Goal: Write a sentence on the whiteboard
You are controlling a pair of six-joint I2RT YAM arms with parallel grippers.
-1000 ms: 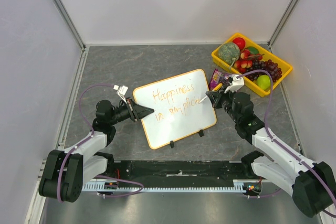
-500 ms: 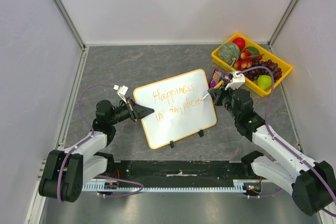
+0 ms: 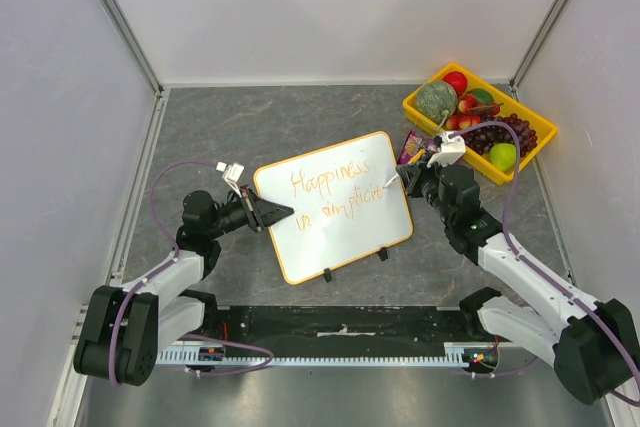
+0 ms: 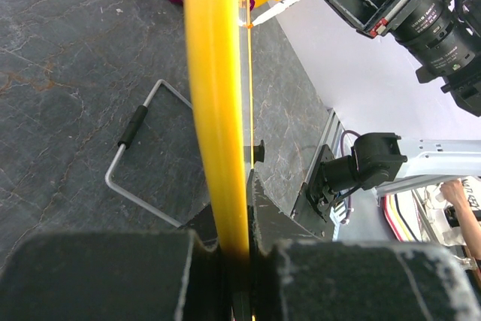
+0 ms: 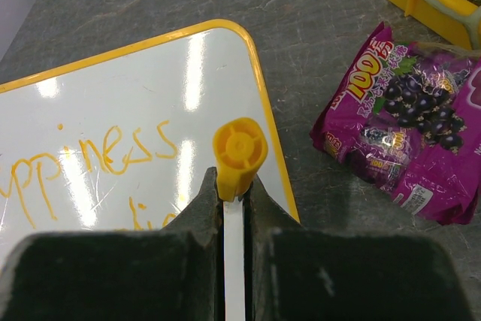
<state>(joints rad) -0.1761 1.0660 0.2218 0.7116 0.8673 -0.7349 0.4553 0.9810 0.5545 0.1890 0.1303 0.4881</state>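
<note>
The whiteboard point(image 3: 340, 232) lies tilted in the middle of the table, with an orange-yellow rim and two black clips on its near edge. The sentence point(image 3: 335, 192) is in orange cursive in two lines, "Happiness in simplicit". My left gripper point(image 3: 275, 212) is shut on the board's left edge; the left wrist view shows the yellow rim point(image 4: 214, 95) between the jaws of that gripper point(image 4: 234, 242). My right gripper point(image 3: 412, 177) is shut on a white marker point(image 3: 395, 183), tip by the end of the second line. In the right wrist view this gripper point(image 5: 233, 186) holds the marker's yellow end point(image 5: 240, 148) over the board point(image 5: 150, 80).
A yellow tray point(image 3: 410, 103) of toy fruit stands at the back right. A purple snack bag point(image 3: 410, 150) lies between it and the board, also in the right wrist view point(image 5: 409, 133). A wire stand point(image 4: 139, 148) lies under the board. Grey walls enclose the table.
My right gripper has drawn a little back and to the right with the marker, towards the board's right edge. The left gripper and the board have not moved.
</note>
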